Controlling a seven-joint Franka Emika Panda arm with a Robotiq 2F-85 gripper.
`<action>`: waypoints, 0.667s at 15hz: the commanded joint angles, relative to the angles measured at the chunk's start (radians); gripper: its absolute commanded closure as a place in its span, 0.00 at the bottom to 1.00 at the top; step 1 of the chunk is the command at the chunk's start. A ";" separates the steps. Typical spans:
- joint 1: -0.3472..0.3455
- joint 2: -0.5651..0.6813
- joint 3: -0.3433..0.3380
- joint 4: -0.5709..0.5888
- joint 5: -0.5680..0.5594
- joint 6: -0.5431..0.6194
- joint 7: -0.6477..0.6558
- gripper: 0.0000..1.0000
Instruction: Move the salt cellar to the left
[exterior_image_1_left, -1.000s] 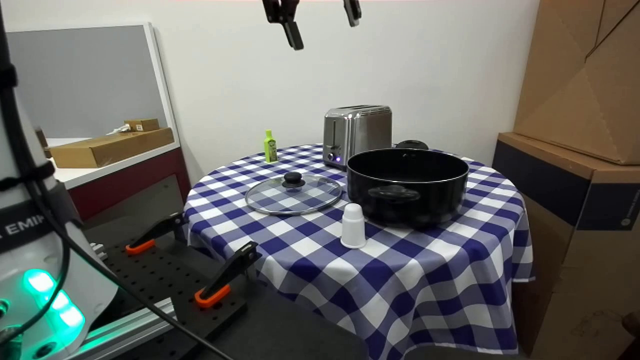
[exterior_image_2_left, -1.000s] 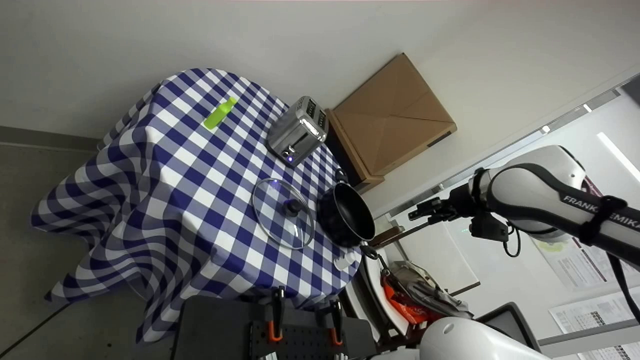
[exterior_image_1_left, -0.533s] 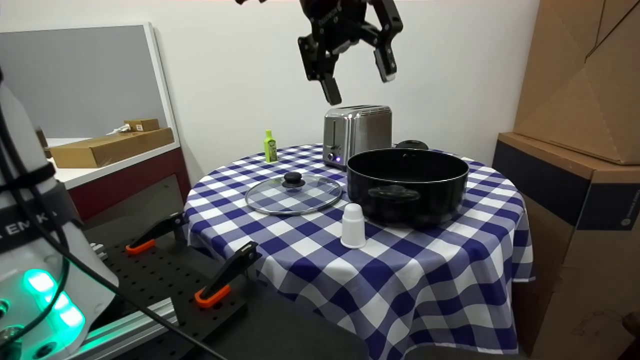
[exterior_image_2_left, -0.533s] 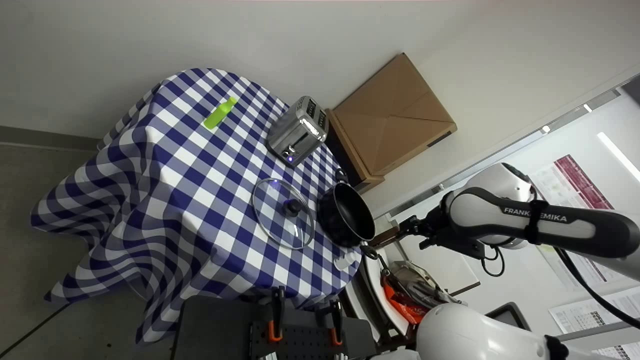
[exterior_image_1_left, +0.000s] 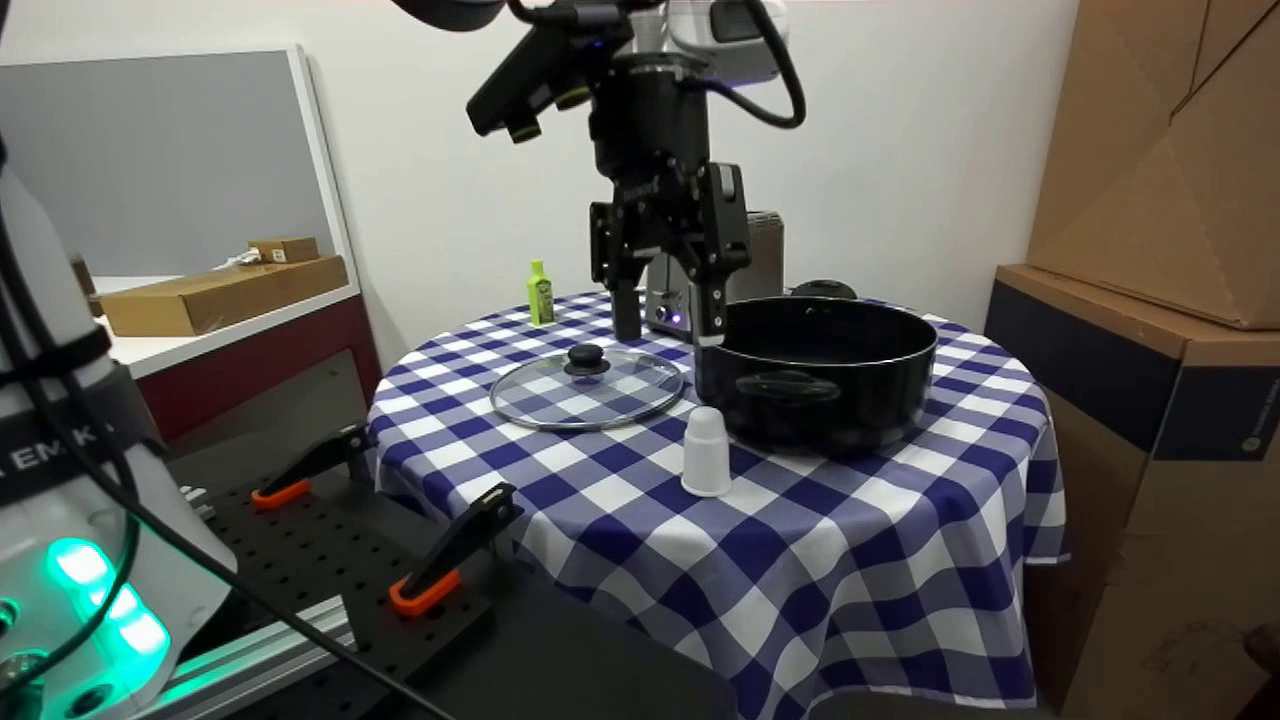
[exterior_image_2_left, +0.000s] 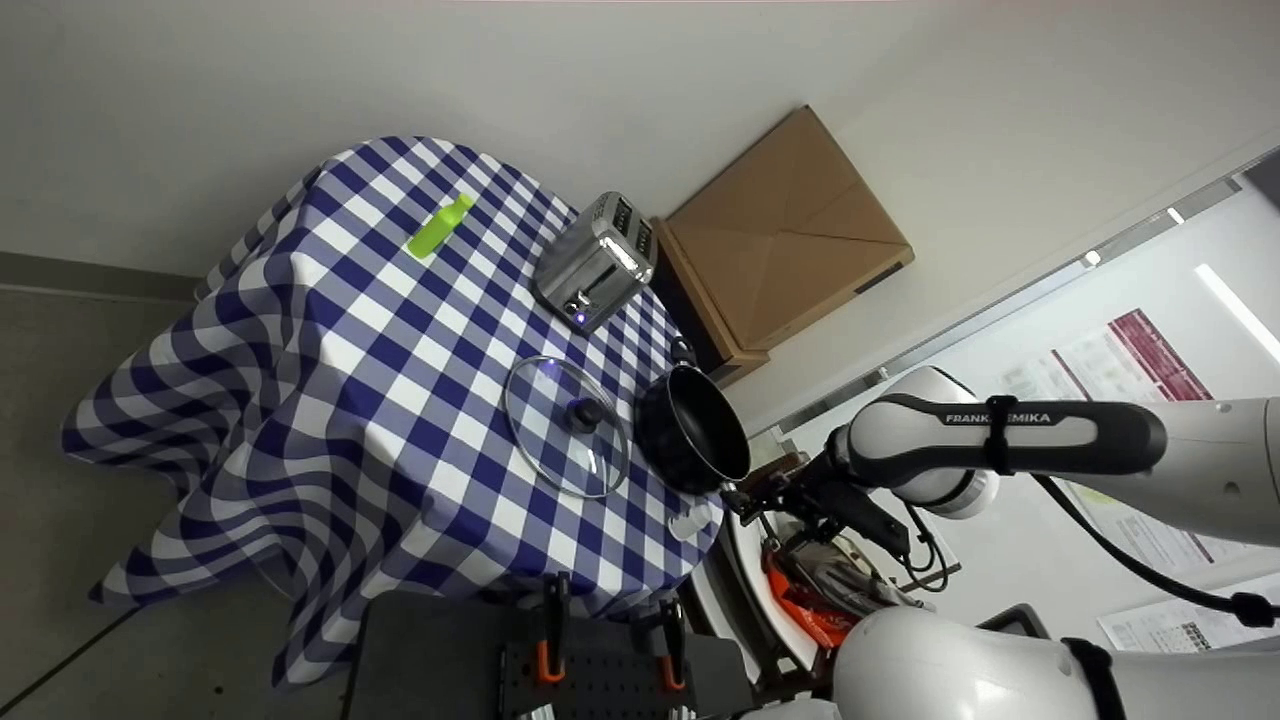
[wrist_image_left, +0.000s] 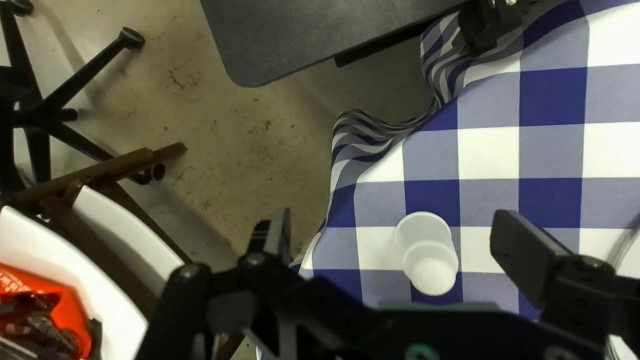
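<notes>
The salt cellar (exterior_image_1_left: 706, 462), small and white with a narrower rounded top, stands upright near the edge of the checked table, in front of the black pot. In an exterior view the salt cellar (exterior_image_2_left: 690, 522) shows beside the pot's handle. My gripper (exterior_image_1_left: 668, 330) hangs above it, pointing down, its jaws wide apart. In the wrist view the salt cellar (wrist_image_left: 430, 265) appears between the two spread fingers of the gripper (wrist_image_left: 392, 220), below them and touched by neither, closer to the right-hand finger.
The black pot (exterior_image_1_left: 815, 410) stands right beside the salt cellar. A glass lid (exterior_image_1_left: 587, 362) lies left of the pot. Behind are a steel toaster (exterior_image_2_left: 590, 270), partly covered by the gripper in an exterior view, and a yellow-green bottle (exterior_image_1_left: 540, 295). Orange-tipped clamps (exterior_image_1_left: 455, 550) sit near the table.
The arm has come down from high above the table towards the salt cellar, its jaws staying spread. The salt cellar and the other objects have not moved.
</notes>
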 joint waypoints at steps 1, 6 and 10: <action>0.002 0.078 -0.015 0.002 -0.059 0.072 0.078 0.00; 0.008 0.167 -0.027 0.003 -0.184 0.192 0.216 0.00; 0.019 0.226 -0.054 0.003 -0.289 0.289 0.349 0.00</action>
